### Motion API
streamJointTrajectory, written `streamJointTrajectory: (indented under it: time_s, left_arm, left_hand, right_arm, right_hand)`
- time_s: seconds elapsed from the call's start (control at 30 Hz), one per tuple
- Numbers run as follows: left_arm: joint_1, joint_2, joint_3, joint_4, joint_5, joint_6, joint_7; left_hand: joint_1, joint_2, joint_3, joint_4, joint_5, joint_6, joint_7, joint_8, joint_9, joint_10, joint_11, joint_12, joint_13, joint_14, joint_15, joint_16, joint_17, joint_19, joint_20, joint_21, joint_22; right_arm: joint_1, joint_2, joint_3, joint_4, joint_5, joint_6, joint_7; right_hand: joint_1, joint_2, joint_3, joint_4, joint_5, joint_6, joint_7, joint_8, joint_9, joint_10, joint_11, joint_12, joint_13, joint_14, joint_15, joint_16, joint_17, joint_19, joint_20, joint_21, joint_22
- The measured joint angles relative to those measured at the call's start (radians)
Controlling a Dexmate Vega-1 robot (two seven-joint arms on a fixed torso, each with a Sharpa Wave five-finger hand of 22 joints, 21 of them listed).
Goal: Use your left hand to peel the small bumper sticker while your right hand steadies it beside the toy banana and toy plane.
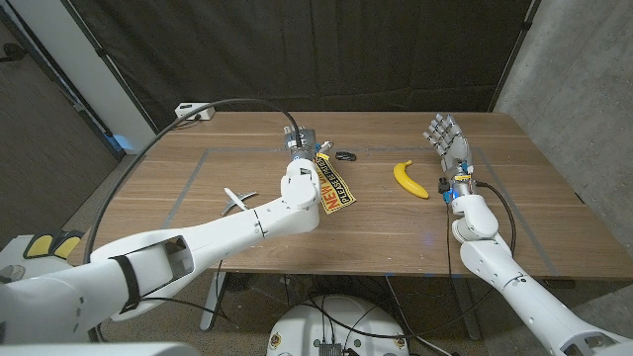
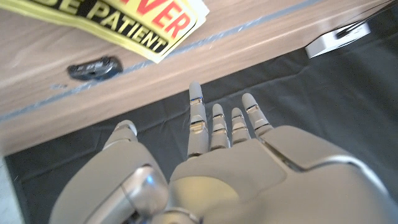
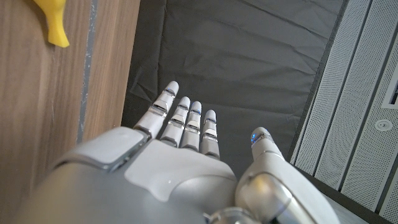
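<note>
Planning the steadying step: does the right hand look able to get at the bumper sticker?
Probably yes: the right hand is open, but the toy banana lies between it and the bumper sticker.

Bare wood is lying open between the left hand (image 1: 300, 141) and right hand (image 1: 447, 135), with only the banana (image 1: 410, 179) and a small black object (image 1: 344, 155) sitting there; the sticker (image 1: 335, 184) is lying just beside the left hand.

Sticker (image 1: 335, 189) mid table; banana (image 1: 410, 179) to its right, plane (image 1: 237, 198) left.
</note>
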State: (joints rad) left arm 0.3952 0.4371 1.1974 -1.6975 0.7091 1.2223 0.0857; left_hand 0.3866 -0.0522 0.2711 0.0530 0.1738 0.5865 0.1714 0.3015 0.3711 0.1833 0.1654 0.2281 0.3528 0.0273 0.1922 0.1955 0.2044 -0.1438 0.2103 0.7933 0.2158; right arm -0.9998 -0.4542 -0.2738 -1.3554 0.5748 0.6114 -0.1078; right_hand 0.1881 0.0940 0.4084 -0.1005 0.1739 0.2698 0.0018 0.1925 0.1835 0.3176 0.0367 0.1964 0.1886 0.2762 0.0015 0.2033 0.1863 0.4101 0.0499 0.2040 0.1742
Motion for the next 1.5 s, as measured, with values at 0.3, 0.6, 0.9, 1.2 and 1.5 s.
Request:
streamJointTrajectory:
  time_s: [0.3,0.6,0.9,1.2,1.5]
  left_arm:
    - [-0.035,0.011,0.024,-0.014,0.100,0.067,-0.265]
    - [-0.041,0.057,0.006,-0.080,0.041,0.012,-0.342]
    - [-0.108,0.093,0.051,-0.122,-0.050,-0.046,-0.425]
    - [-0.217,0.098,0.159,-0.128,-0.097,-0.058,-0.537]
    - [-0.351,0.077,0.310,-0.118,-0.101,-0.034,-0.632]
  left_hand:
    - [-0.020,-0.003,-0.011,-0.005,0.004,-0.051,-0.007,-0.043,-0.023,-0.016,0.008,0.000,-0.005,-0.013,0.013,0.000,-0.005,-0.018,-0.004,-0.010,0.001]
    - [-0.025,-0.032,-0.033,-0.022,0.013,-0.059,-0.007,-0.057,-0.037,-0.036,-0.001,-0.005,-0.010,-0.033,0.008,0.000,-0.005,-0.023,0.002,-0.021,-0.002]
    - [-0.019,-0.049,-0.047,-0.033,0.028,-0.072,-0.010,-0.069,-0.051,-0.062,0.004,-0.008,-0.014,-0.056,0.010,-0.004,-0.009,-0.023,0.002,-0.025,-0.002]
    - [-0.009,-0.059,-0.055,-0.041,0.040,-0.096,-0.012,-0.080,-0.056,-0.093,0.020,-0.016,-0.014,-0.082,0.011,-0.004,-0.007,-0.023,0.002,-0.036,-0.002]
    - [0.006,-0.062,-0.056,-0.048,0.049,-0.106,-0.012,-0.089,-0.060,-0.107,0.034,-0.016,-0.019,-0.097,0.015,-0.004,-0.006,-0.023,0.002,-0.036,-0.002]
  right_arm:
    - [-0.003,0.001,0.000,-0.004,-0.007,0.004,-0.004]
    - [-0.002,0.007,-0.001,-0.004,-0.014,0.006,-0.011]
    - [-0.003,0.010,-0.003,-0.004,-0.018,0.007,-0.017]
    - [-0.016,0.010,0.001,-0.013,-0.017,0.017,-0.018]
    - [-0.030,0.009,0.010,-0.016,-0.007,0.032,-0.016]
  right_hand:
    - [0.000,0.000,0.000,0.000,0.000,0.000,0.000,0.000,0.000,0.000,0.000,0.000,0.000,0.001,-0.001,0.000,0.000,0.000,0.000,0.000,0.000]
    - [-0.004,-0.004,0.000,0.000,0.000,0.000,0.000,0.000,0.000,0.005,0.006,0.000,0.000,0.001,-0.001,0.000,0.000,0.000,0.000,0.000,0.000]
    - [-0.004,-0.004,0.000,0.000,0.000,0.000,0.000,0.000,0.000,0.009,0.002,0.000,0.000,0.001,-0.001,0.000,0.000,0.000,0.000,0.000,0.000]
    - [-0.004,-0.004,0.000,0.000,0.000,0.000,0.000,0.000,0.000,0.009,0.002,0.000,0.000,0.001,-0.001,0.000,0.000,0.000,0.000,0.000,0.000]
    - [-0.008,0.000,0.006,0.006,0.000,0.000,0.000,0.000,0.000,0.009,0.002,0.000,0.000,0.001,-0.001,0.000,0.000,0.000,0.000,0.000,0.000]
